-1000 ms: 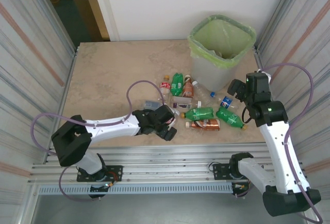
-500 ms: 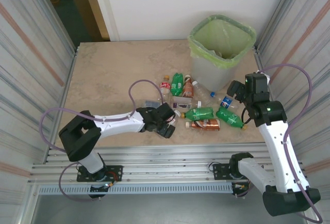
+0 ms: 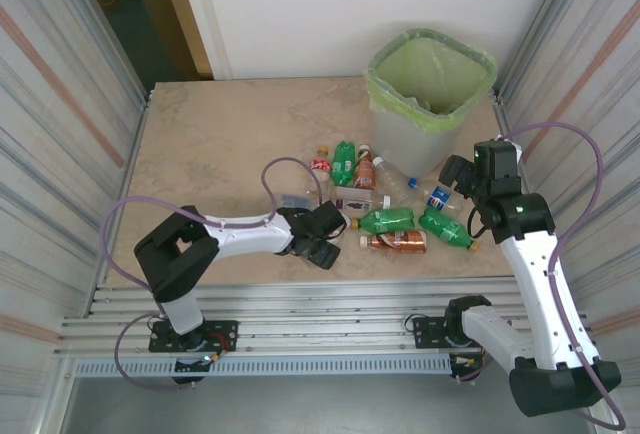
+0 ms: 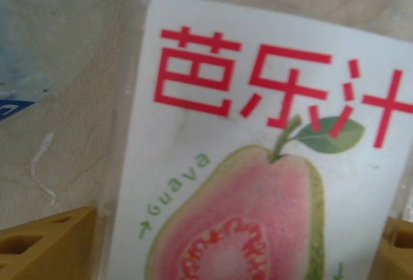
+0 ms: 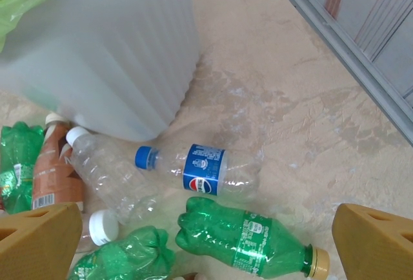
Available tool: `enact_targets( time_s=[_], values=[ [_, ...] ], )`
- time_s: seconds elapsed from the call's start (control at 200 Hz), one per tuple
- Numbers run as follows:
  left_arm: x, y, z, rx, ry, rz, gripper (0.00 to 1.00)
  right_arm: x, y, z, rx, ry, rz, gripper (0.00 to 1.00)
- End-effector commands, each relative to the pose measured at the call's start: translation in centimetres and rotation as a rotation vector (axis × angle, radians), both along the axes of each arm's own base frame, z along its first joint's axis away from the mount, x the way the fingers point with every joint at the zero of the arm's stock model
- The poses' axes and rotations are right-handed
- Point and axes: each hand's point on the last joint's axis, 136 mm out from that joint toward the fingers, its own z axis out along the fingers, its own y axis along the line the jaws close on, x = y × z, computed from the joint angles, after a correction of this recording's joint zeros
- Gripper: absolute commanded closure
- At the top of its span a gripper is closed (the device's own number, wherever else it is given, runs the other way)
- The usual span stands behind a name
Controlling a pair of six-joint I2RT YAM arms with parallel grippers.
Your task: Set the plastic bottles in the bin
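Bin [image 3: 410,142] stands at the far right of the surface [image 3: 220,144], ribbed, translucent grey-white and lined with a light green bag [image 3: 385,74]. You cannot make out what lies inside it. Bottles [image 3: 385,219] lie on their sides on the surface just in front of it: crumpled green ones, brown-tinted ones and clear ones, with red, white and blue caps.

Your left end effector [image 3: 328,242] sits at the near-left edge of that heap, its fingers [image 4: 45,241] on either side of a guava bottle [image 4: 258,164]. Its white label carries red characters 芭乐汁, a small green "Guava" and a cut pink fruit. Whether the fingers press on it you cannot tell.

Your right end effector [image 3: 455,176] hangs beside the bin, fingers wide apart, above a blue-capped bottle [image 5: 206,170] with a blue Pepsi label and a green bottle [image 5: 248,238] with a tan cap.
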Motion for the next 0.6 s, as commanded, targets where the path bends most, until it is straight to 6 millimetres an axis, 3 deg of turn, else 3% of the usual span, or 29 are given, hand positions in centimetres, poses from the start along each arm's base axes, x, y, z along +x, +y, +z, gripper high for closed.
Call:
enact_targets(
  time_s=[0.0,0.291,0.596],
  values=[
    [0.1,0.2,-0.5,0.027,0.013,0.003,0.20,0.2,0.3,-0.3,0.019,-0.001,-0.004,0.02],
    [0.3,0.1,0.1,0.019,-0.004,-0.001,0.34,0.3,0.4,-0.2,0.032,-0.006,-0.003,0.02],
    [1.3,-0.6,3.7,-0.054,-0.093,-0.019,0.38,0.4,1.1,-0.2,0.074,-0.016,0.013,0.02]
  ],
)
